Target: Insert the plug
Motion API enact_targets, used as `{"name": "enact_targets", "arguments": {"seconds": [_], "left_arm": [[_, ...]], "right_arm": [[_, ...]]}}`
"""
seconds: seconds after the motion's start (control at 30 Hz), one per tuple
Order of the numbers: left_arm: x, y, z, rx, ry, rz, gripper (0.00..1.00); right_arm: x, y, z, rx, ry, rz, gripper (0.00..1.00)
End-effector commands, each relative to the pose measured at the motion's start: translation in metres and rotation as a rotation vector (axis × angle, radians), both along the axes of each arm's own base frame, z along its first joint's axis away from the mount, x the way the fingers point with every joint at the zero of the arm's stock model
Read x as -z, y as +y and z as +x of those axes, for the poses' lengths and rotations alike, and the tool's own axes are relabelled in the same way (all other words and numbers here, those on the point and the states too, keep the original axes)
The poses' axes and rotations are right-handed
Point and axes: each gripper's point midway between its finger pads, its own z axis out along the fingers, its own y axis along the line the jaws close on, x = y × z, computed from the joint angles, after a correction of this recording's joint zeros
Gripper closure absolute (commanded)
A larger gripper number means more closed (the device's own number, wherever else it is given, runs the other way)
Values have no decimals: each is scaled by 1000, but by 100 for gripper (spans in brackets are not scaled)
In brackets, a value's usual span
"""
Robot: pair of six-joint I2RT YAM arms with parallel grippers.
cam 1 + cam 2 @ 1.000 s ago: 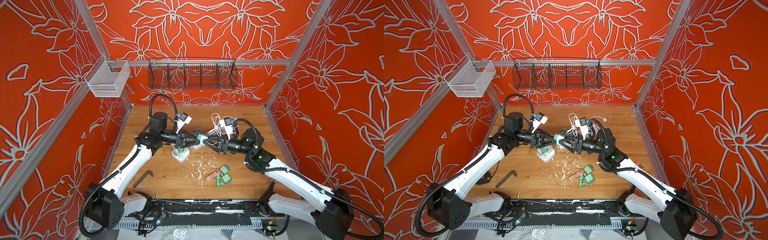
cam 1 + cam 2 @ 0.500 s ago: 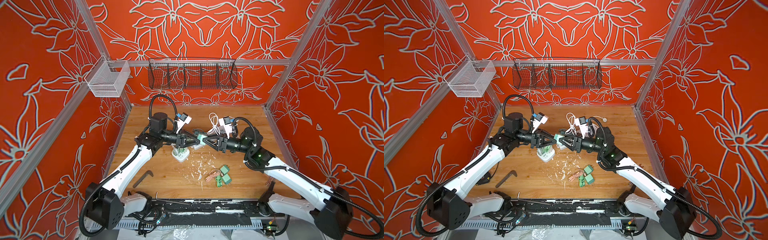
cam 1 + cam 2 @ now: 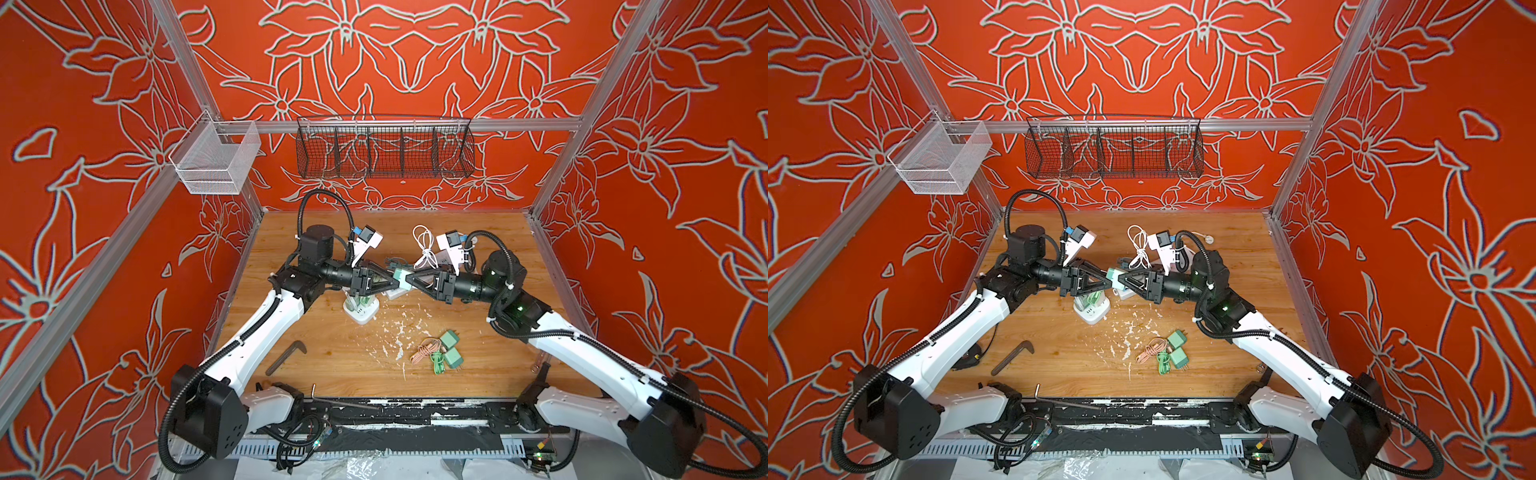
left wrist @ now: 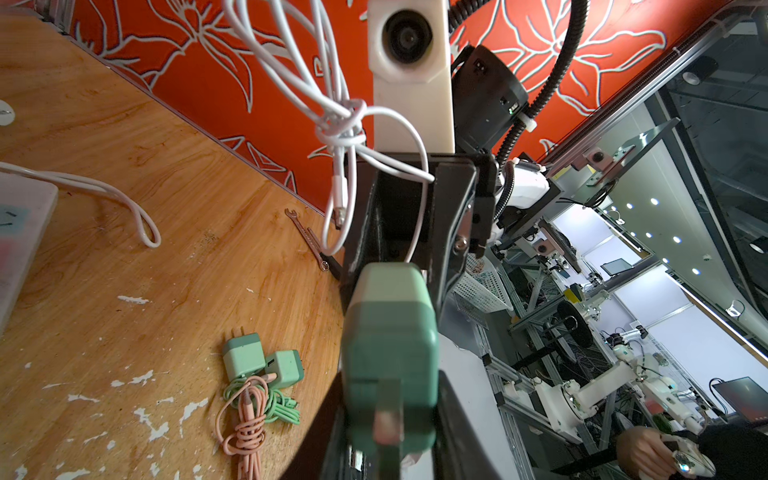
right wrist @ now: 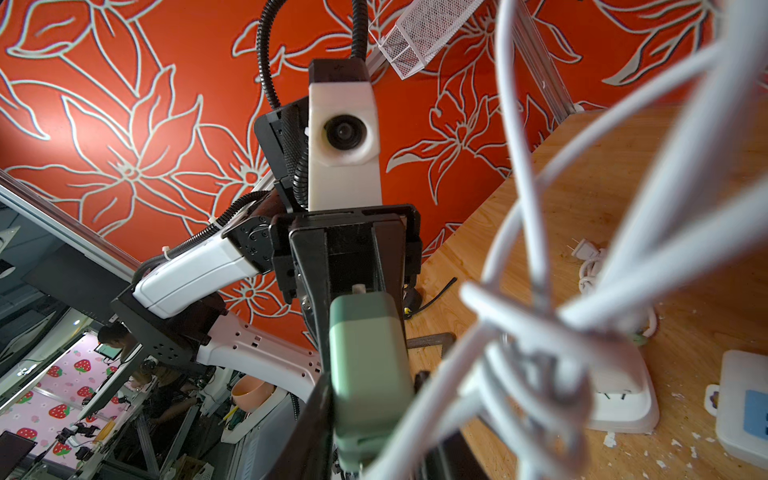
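My arms reach inward, wrists level; left gripper (image 3: 397,283) and right gripper (image 3: 409,280) meet tip to tip, both clamped shut.

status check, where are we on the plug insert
Left gripper, right gripper both shut on green plug, mid-air. Not inserted; white socket block on table below. White cable bundle draped over right gripper, crowding its wrist view.

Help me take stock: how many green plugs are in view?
3. One green plug is gripped midair between the left tool and right tool; two more plugs lie together on the table beside coiled cables. Something green under the left tool may be a fourth.
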Motion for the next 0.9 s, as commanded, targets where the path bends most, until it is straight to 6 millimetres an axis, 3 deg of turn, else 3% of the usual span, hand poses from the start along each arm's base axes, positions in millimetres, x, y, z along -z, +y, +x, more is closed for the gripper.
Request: {"name": "enact_targets", "arguments": {"seconds": [0.0,0.13,0.33,0.37,0.53,0.7,0.87], "left_arm": [[-2,-1,4,-7,-17,5,81],[-5,1,1,-8,-5,30,43],[-4,11,4,-4,110,44,15],[-4,12,4,15,137,40,2],[-1,14,-7,76,232,46,3],[6,13,-9,101,313,40,3],[11,13,-24,120,263,48,3]], "right_arm": [[-10,1,2,4,-27,-25,83],[-1,-2,-3,-15,-54,-140,85],[14,-11,-13,-64,-149,-323,87],[16,-13,-15,-72,-162,-349,87],[22,-21,-24,-114,-265,-431,88],[16,-29,-36,-141,-449,-448,88],[21,-29,-35,-206,-447,-541,89]]}}
